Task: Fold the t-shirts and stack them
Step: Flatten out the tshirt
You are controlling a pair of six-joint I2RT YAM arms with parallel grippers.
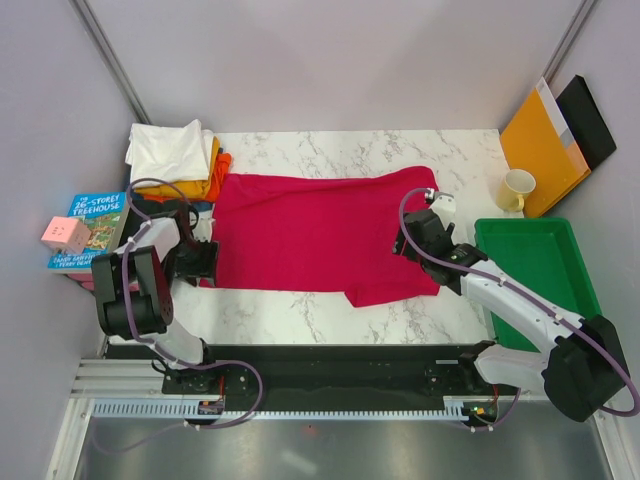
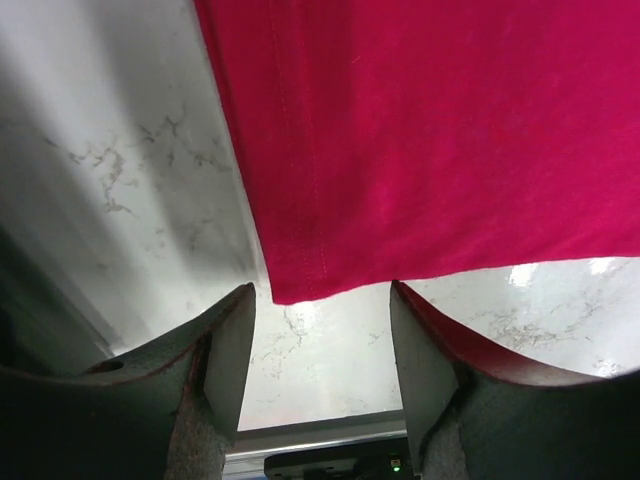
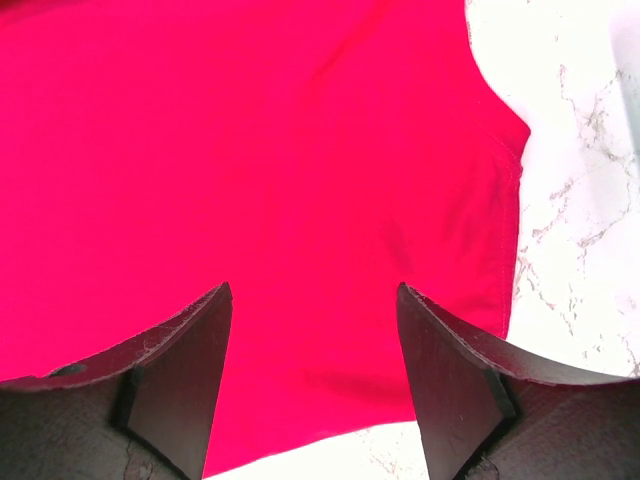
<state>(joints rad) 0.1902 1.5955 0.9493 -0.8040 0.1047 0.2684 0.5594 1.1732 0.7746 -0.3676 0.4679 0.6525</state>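
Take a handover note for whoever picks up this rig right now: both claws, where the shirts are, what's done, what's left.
Left claw: open, at the near left corner of the red t-shirt, gripping nothing.
Right claw: open, over the shirt's right end, gripping nothing.
Shirts: the red one lies spread across the marble table. The stack, white on top, sits at the far left corner.
Done: that stack.
Left: fold the red t-shirt and put it on the stack.
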